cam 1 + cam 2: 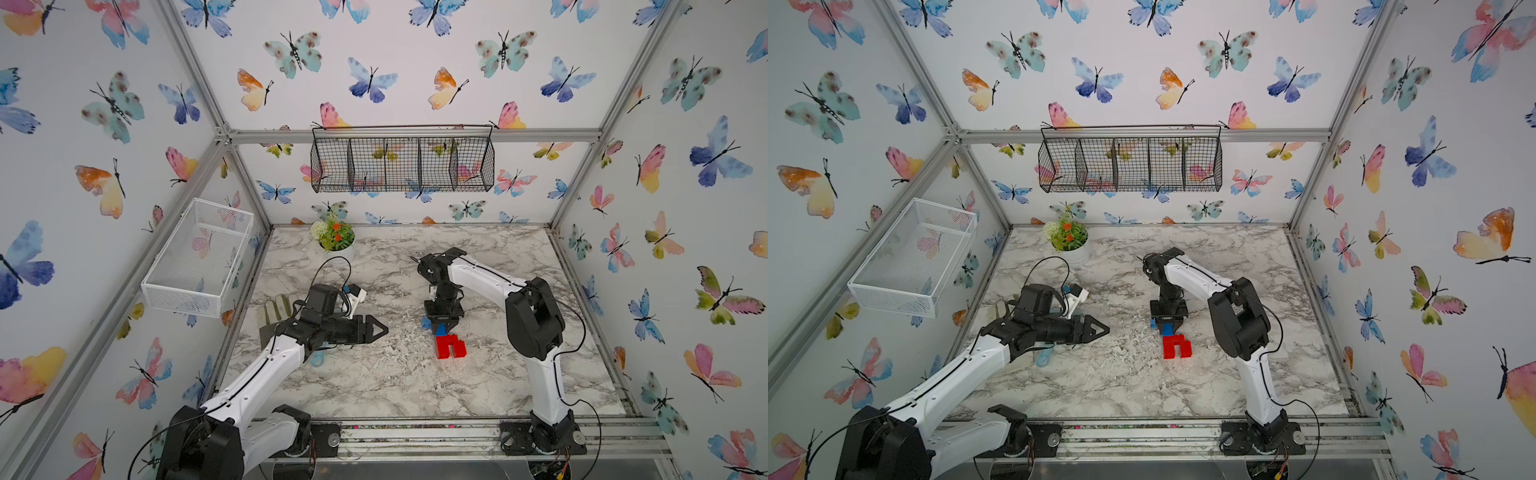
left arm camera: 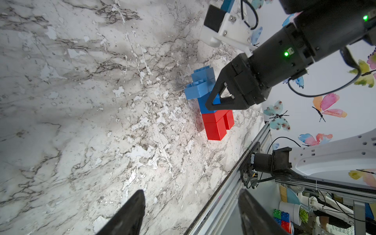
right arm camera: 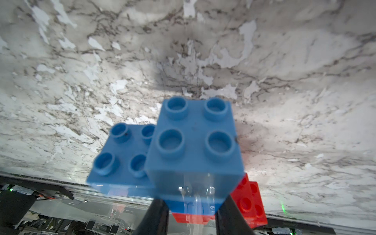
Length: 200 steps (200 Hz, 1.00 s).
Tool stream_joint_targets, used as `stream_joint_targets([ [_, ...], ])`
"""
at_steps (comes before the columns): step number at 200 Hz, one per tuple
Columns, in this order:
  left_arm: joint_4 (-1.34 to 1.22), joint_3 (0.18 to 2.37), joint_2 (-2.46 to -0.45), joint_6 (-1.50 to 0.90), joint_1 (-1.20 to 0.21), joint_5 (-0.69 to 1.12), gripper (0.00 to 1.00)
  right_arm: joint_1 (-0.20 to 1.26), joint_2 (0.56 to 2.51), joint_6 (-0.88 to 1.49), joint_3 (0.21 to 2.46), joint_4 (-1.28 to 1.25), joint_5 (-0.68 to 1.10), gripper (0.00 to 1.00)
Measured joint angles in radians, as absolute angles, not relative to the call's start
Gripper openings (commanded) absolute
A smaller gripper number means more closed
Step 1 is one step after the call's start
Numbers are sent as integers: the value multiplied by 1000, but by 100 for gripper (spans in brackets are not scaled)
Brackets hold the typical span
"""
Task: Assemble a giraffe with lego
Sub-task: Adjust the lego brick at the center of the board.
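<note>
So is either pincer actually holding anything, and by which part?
Yes: the right pincer is shut on the giraffe, clamping its blue neck just above the red body. The left pincer is open, holding nothing.

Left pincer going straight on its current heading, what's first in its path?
Probably the giraffe, at the blue neck gripped by the right pincer; only bare table between. Depth unclear: that pincer could come first.

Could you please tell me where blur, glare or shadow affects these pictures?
Right wrist view: the giraffe fills the foreground, its near face blurred, with glints; a shadow darkens the table beside it. Left wrist view: giraffe sharp, own fingers blurred. Both top views: wide-angle bend, soft detail.
</note>
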State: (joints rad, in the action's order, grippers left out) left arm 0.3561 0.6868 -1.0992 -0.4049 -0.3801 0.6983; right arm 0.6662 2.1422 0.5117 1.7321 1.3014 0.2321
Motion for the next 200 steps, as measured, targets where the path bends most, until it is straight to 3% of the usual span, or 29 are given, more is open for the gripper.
stream_joint_targets([
  [150, 355, 686, -1084, -405, -380, 709, 72, 647, 2219, 535, 1755, 1293, 231, 28],
  [200, 355, 686, -1084, -405, -380, 709, 72, 647, 2226, 535, 1755, 1293, 229, 43],
])
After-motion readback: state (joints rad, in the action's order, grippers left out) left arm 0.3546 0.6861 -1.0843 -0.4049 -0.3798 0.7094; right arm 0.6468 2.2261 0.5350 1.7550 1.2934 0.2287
